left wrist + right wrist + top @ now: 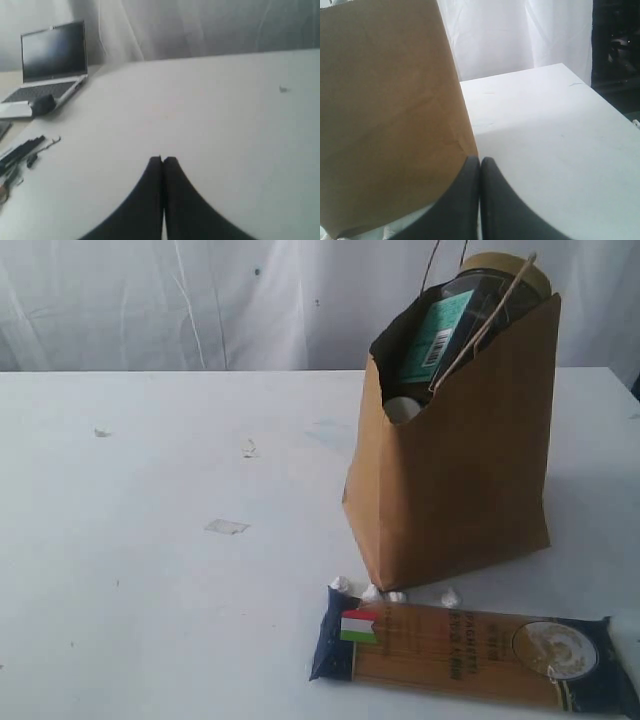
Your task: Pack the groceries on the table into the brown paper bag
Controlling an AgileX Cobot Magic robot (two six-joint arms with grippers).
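Observation:
The brown paper bag (455, 470) stands upright on the white table (150, 570), right of centre. A clear jar with a gold lid and teal label (470, 315) sticks out of its top, with something white (402, 408) beside it inside. A long spaghetti packet (470, 648) lies flat on the table in front of the bag. Neither arm shows in the exterior view. My left gripper (162, 159) is shut and empty over bare table. My right gripper (480, 160) is shut and empty, close to the bag's side wall (385, 115).
Small white crumbs (395, 593) lie between bag and packet. A scrap of clear tape (226, 527) and small marks (249, 448) dot the tabletop. A laptop (50, 65) and dark tools (22, 152) sit on a side desk in the left wrist view.

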